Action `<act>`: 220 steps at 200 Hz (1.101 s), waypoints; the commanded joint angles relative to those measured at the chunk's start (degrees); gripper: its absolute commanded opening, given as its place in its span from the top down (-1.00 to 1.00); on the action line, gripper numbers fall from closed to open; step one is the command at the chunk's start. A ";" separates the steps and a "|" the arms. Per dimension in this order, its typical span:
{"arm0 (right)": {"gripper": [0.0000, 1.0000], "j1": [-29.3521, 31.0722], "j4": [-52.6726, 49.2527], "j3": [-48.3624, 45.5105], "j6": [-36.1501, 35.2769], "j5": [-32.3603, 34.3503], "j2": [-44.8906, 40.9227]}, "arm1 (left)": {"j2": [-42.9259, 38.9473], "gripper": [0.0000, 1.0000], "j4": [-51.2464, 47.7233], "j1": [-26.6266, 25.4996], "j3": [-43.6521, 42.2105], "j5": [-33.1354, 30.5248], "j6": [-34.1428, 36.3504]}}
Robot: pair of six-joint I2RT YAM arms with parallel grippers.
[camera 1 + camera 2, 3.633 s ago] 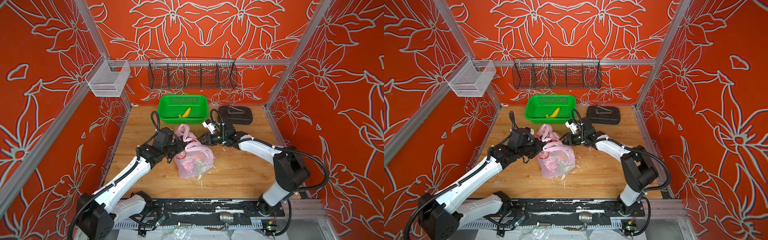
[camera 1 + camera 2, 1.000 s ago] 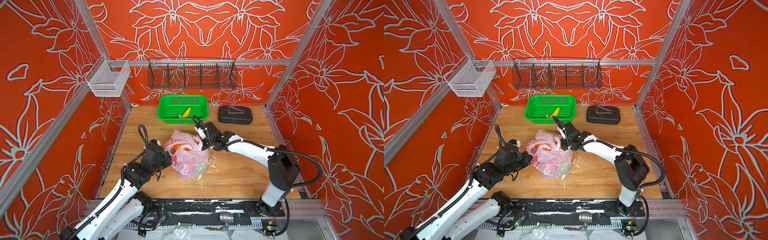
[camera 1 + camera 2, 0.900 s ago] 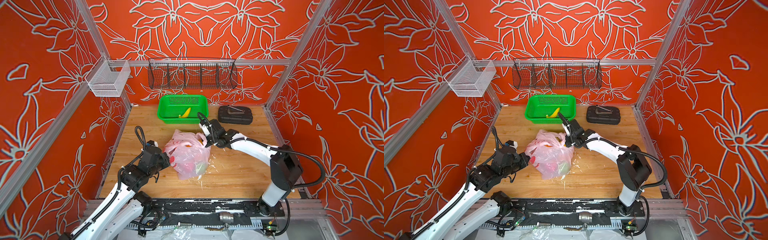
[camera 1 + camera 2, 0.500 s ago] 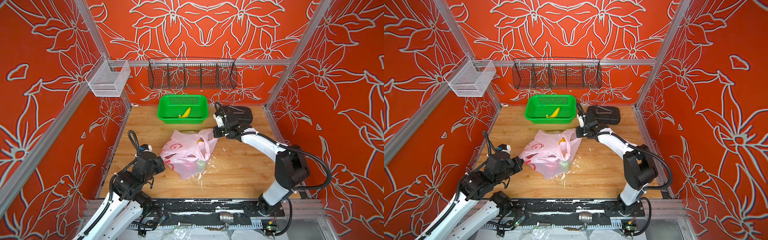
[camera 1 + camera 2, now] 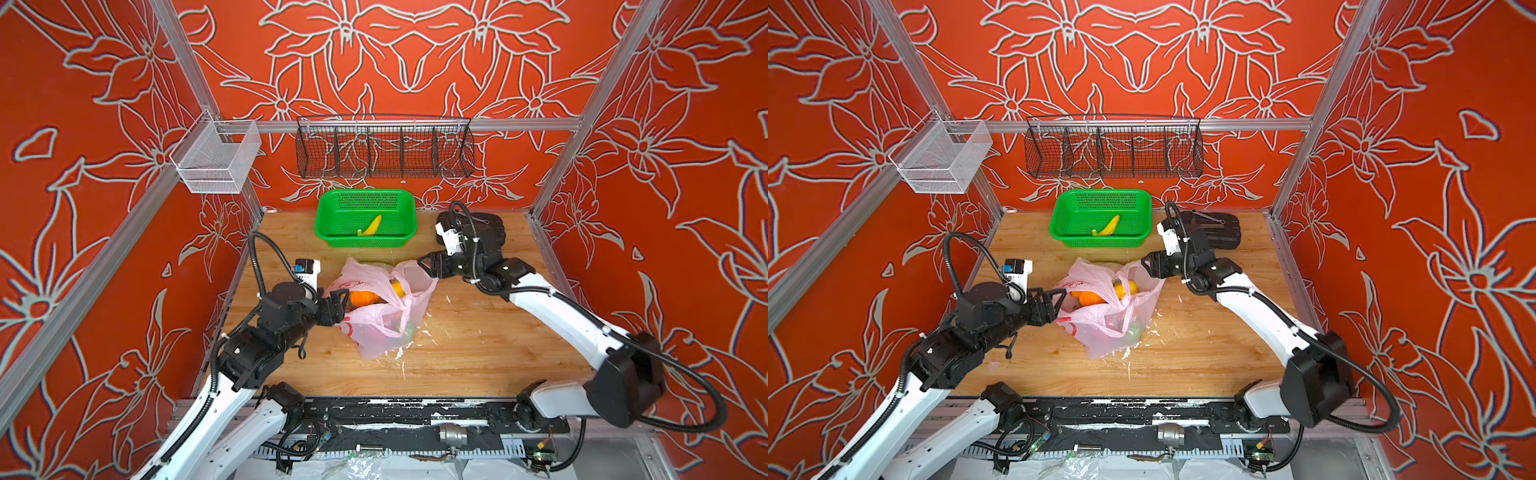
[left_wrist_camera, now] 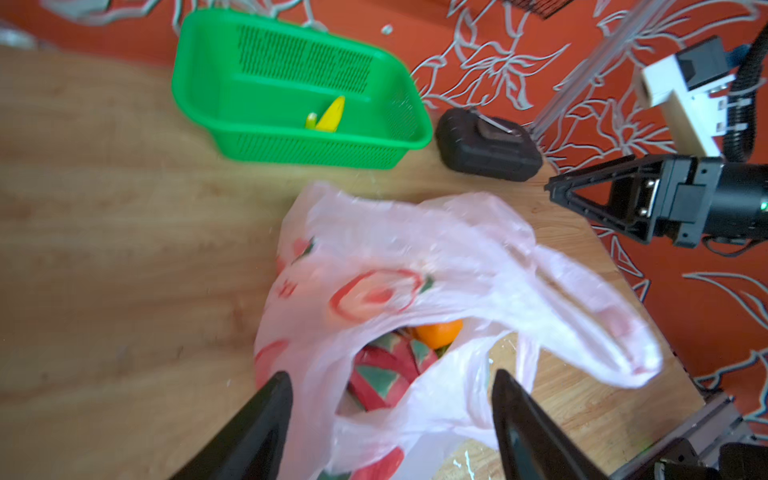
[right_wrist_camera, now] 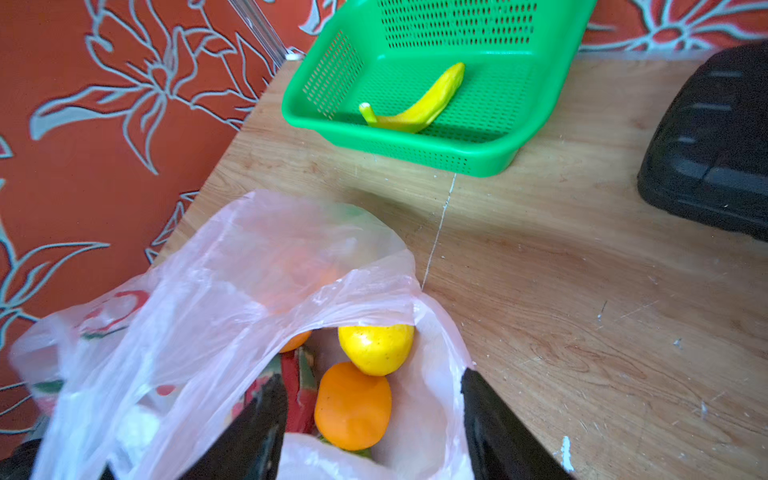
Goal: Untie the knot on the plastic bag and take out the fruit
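Fruit (image 7: 299, 395) in one plastic bag (image 7: 199, 299) (agape): two oranges (image 7: 352, 405), one yellow piece (image 7: 376, 349)

1. Your plastic bag (image 5: 384, 332) is thin, translucent pink film, crinkled, with a slight sheen and red print.
2. The orange fruit (image 7: 353, 405) and the yellow fruit (image 7: 376, 349) look like smooth moulded plastic. The yellow one is glossier and faintly speckled.
3. Your green basket (image 5: 365, 242) is shiny perforated plastic. The banana (image 7: 419, 108) is smooth with a satin finish.
4. The table (image 5: 478, 353) is pale grained wood, matt, scratched and flecked with white.
5. The wire rack (image 5: 384, 145) is dark metal mesh, and the small mesh basket (image 5: 216, 166) looks like fine pale metal.
6. The black case (image 7: 715, 145) looks like matt, ribbed plastic.
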 commanded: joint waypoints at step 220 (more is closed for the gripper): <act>-0.57 7.12 0.59 -11.62 1.09 0.85 -12.28 | 40.02 -0.78 15.34 -10.68 14.41 -17.60 35.85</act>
